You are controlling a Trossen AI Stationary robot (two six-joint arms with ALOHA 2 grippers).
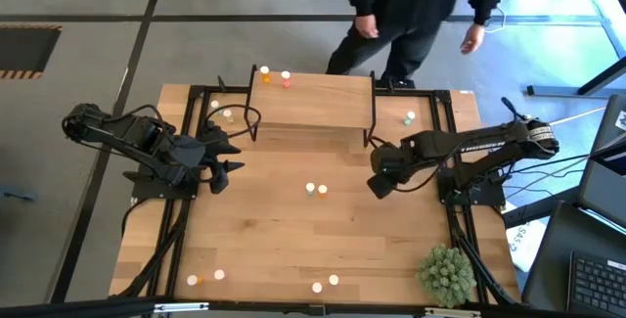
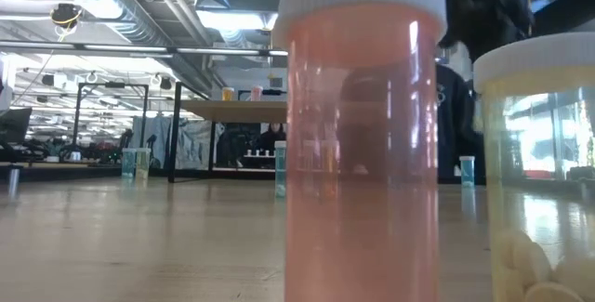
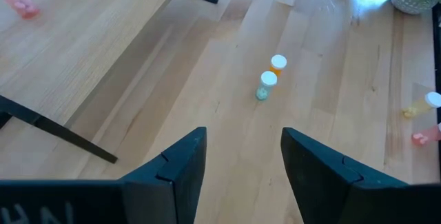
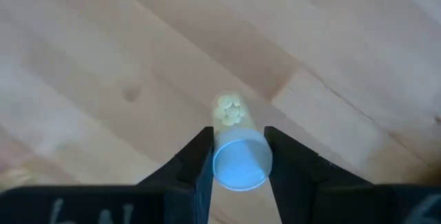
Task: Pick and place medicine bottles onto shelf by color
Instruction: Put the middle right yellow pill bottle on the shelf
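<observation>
My right gripper [image 1: 377,186] is right of the table's middle, pointing down, shut on a pale yellow medicine bottle [image 4: 231,124] with pills in it. My left gripper [image 3: 241,162] hangs open above the table's left part, touching nothing. The shelf [image 1: 313,98], a light-wood board on black legs, stands at the far middle, with an orange bottle [image 1: 264,71] and a red one [image 1: 286,78] upright at its far left corner. An orange bottle [image 3: 278,64] and a green one [image 3: 265,86] stand together mid-table. Others stand near the front edge [image 1: 317,287]. My right gripper pinches the pale yellow bottle at its capped upper end [image 4: 240,165] between the two fingers [image 4: 200,162]. The fingers come from above, pointing down. The bottle hangs upright below them, its pill-filled bottom [image 4: 229,110] toward the tabletop and seemingly clear of it.
A spiky green plant ball [image 1: 447,274] sits at the near right corner. Bottles stand beside the shelf's left legs [image 1: 227,114] and right legs [image 1: 409,117]. A red-pink bottle [image 2: 363,135] and a pale yellow one [image 2: 548,172] stand at the near edge. A person [image 1: 411,5] stands behind the table.
</observation>
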